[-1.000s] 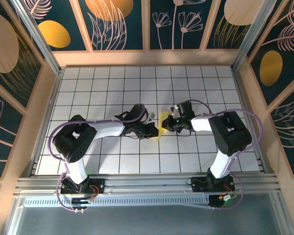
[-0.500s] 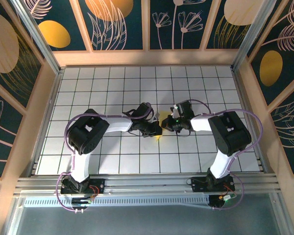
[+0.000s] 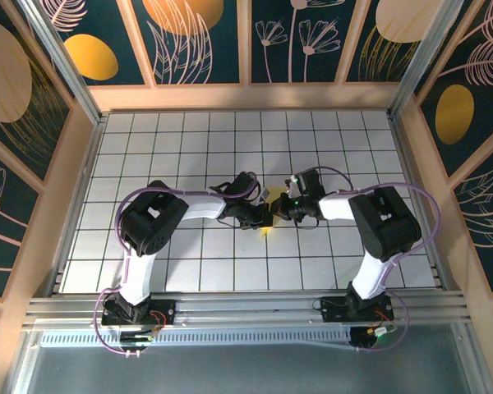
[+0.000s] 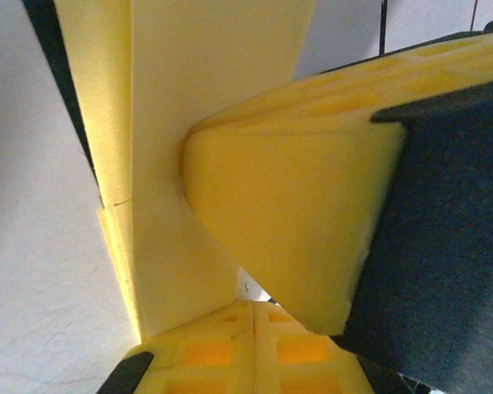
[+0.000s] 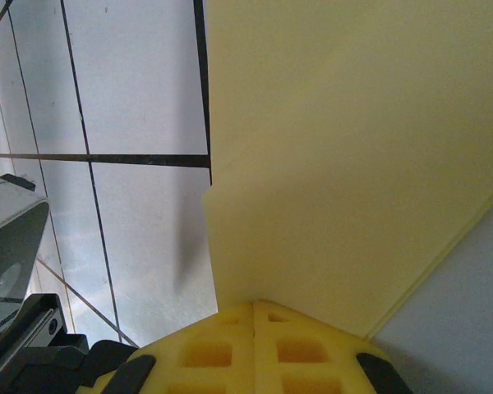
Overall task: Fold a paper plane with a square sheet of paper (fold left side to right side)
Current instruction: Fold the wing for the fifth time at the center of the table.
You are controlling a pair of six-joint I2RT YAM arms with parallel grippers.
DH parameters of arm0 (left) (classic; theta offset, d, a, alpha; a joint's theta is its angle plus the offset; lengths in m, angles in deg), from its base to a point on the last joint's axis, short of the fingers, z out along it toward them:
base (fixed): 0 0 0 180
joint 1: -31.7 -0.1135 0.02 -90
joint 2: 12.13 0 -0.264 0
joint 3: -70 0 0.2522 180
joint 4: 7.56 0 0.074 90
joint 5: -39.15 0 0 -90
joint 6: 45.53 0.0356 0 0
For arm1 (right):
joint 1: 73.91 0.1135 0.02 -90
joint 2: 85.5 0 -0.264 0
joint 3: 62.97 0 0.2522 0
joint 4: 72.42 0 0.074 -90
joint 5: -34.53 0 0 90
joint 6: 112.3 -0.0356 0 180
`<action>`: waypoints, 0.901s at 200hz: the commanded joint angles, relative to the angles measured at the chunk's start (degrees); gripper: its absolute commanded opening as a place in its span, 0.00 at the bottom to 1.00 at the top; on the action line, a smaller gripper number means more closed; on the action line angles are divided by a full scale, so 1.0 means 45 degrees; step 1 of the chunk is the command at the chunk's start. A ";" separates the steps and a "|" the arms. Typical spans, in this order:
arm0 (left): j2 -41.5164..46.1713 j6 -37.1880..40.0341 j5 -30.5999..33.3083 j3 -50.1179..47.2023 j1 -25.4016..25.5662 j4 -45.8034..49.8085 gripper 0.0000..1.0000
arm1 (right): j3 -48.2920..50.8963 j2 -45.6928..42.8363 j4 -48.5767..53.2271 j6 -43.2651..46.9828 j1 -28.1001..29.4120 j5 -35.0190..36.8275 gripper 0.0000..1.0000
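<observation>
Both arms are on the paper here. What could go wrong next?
1. The left end effector and right end effector sit almost nose to nose over the yellow paper, so they might collide.
2. The paper's layered edges show a small step in the left wrist view, so the crease may set crooked.

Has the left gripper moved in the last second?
Yes. The left gripper has shifted right along the white grid tiles, closing in on the right gripper over the yellow paper.
</observation>
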 commanded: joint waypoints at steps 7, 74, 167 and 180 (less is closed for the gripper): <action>-0.0064 0.0269 0.0613 -0.0413 0.0111 0.0662 0.00 | 0.0373 0.0965 0.1976 0.0303 0.0275 0.1469 0.00; 0.0944 0.0435 0.1121 -0.1416 0.0736 0.1693 0.00 | 0.0180 0.1064 0.2168 0.0386 0.0270 0.1489 0.00; 0.1920 -0.0141 0.0459 -0.2171 0.0859 0.0651 0.00 | 0.0079 0.1079 0.2215 0.0411 0.0296 0.1430 0.00; 0.2138 -0.0293 0.0401 -0.2084 0.0811 0.0396 0.00 | 0.0079 0.1079 0.2231 0.0401 0.0292 0.1430 0.00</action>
